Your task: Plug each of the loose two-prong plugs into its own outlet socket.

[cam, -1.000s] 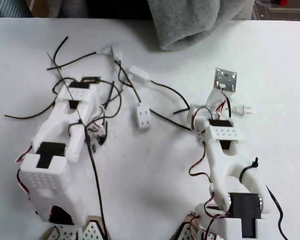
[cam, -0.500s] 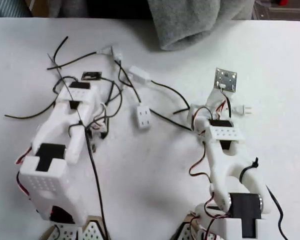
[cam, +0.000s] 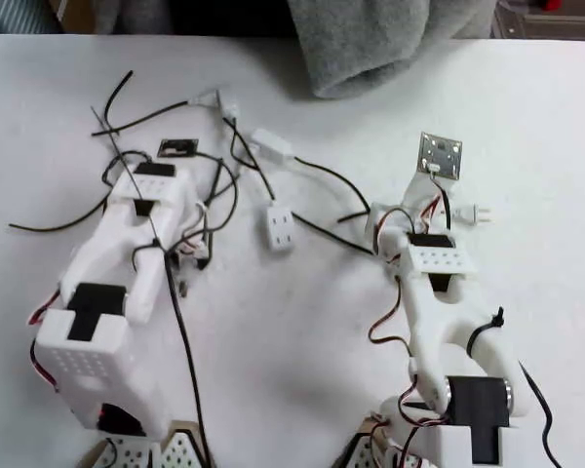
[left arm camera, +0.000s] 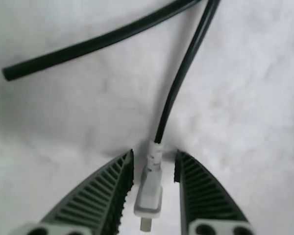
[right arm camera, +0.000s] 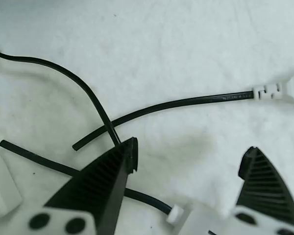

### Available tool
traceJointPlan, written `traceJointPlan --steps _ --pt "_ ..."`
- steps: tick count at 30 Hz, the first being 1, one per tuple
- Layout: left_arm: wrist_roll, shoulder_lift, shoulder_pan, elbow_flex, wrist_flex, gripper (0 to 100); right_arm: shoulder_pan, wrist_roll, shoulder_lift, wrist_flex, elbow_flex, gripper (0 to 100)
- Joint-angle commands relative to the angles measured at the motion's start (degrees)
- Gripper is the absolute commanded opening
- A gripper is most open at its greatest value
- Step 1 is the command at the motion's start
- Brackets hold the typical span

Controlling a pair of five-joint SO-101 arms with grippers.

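Loosely, left fingers (left arm camera: pixel 108 196) stand open astride a white plug (left arm camera: pixel 149 192); right fingers (right arm camera: pixel 105 176) gape.

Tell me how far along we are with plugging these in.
Done: nothing that I can see; the socket block sits with its holes bare. In hand: the left end effector is open astride a white plug, not clamped on it. The right end effector is open over black cords. Left: seating that plug, and the loose plug beside the right arm.
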Motion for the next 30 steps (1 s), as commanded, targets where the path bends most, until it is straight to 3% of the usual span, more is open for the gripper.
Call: traceJointPlan --steps 1,7,17,30 --pt "-0.6 -4.8 0.9 2.0 1.1 16 -0.4 0.6 -2.2 -0.8 -0.4 32.7" --pt "-0.6 -9.1 0.9 7.9 -5.0 16 -0.4 0.6 -2.2 -0.8 -0.4 32.7" --pt "-0.7 -8.9 0.9 8.5 -5.2 5 -0.4 0.6 -2.2 -0.8 -0.4 32.7" --pt "-0.6 -9.5 3.0 5.3 -4.8 2 -0.4 0.6 -2.2 -0.9 -0.4 32.7"
